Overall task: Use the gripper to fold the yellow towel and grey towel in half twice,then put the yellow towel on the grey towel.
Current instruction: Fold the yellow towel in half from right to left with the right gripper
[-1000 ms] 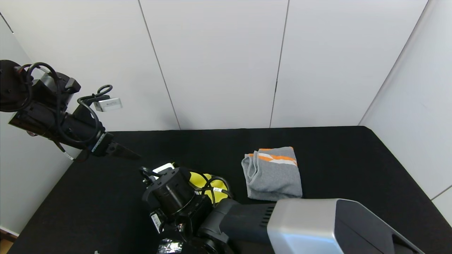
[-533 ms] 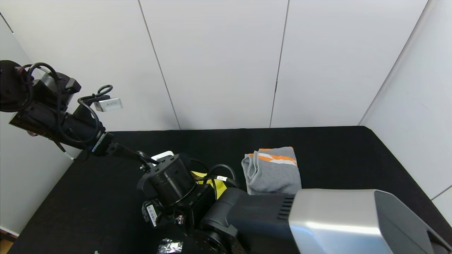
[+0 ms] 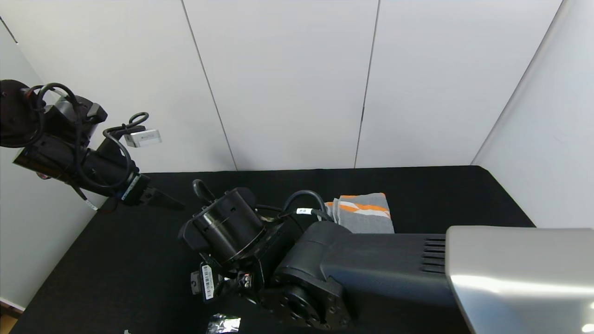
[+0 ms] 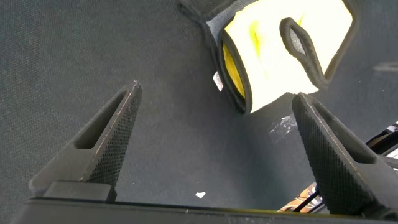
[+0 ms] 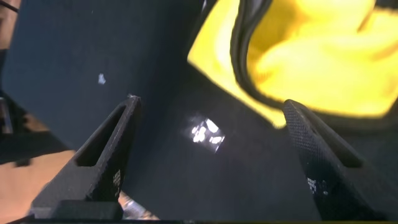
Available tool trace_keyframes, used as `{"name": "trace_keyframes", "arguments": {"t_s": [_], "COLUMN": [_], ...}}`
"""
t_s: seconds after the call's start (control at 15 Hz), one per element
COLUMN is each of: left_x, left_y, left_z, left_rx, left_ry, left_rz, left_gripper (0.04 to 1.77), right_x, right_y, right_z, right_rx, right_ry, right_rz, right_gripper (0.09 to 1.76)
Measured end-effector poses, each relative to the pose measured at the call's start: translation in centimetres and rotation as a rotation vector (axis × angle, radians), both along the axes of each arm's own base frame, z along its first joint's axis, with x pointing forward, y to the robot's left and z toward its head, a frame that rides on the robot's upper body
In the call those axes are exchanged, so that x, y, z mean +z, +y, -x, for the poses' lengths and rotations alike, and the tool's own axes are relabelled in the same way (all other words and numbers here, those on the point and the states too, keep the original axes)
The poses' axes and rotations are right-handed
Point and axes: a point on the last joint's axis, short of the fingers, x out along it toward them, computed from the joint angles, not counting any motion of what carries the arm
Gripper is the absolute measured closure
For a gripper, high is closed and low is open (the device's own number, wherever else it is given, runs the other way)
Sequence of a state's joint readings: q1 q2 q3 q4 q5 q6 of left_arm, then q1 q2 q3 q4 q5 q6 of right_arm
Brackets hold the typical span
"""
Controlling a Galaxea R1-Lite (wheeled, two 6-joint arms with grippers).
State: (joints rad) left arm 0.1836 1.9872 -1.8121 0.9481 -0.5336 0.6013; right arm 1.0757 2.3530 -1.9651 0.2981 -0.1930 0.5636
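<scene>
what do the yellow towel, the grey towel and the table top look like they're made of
Yellow towel: looks like soft plush microfibre, matte and fuzzy, with thin dark edge binding and a hanging loop.
Grey towel: likely heathered cotton terry or knit, matte, with woven orange and white stripes at one end.
Table top: seems covered in black cloth or felt, non-glossy, showing specks of lint.

A robot test booth: plain white wall panels (image 3: 287,83) enclose a black cloth-covered counter (image 3: 445,195) on three sides.
</scene>
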Motion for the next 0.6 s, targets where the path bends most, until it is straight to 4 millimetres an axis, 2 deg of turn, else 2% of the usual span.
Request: {"name": "trace_keyframes", "arguments": {"t_s": [0.2,0.6], "left_x": [0.0,0.0], "left_y": [0.0,-0.1], "left_z": [0.0,0.0], "left_rx": [0.0,-0.002], "left_ry": [0.001,0.001], "left_rz": [0.0,0.0], "left_gripper": [0.09,0.09], "right_x": [-0.1,-2.4], "right_y": [-0.6,-1.1], "right_z": [0.1,-0.2], "right_rx": [-0.076,-0.169], "right_ry": [0.106,0.299], "right_rz": [-0.022,-0.007], "right_gripper": [0.18,0.16]}}
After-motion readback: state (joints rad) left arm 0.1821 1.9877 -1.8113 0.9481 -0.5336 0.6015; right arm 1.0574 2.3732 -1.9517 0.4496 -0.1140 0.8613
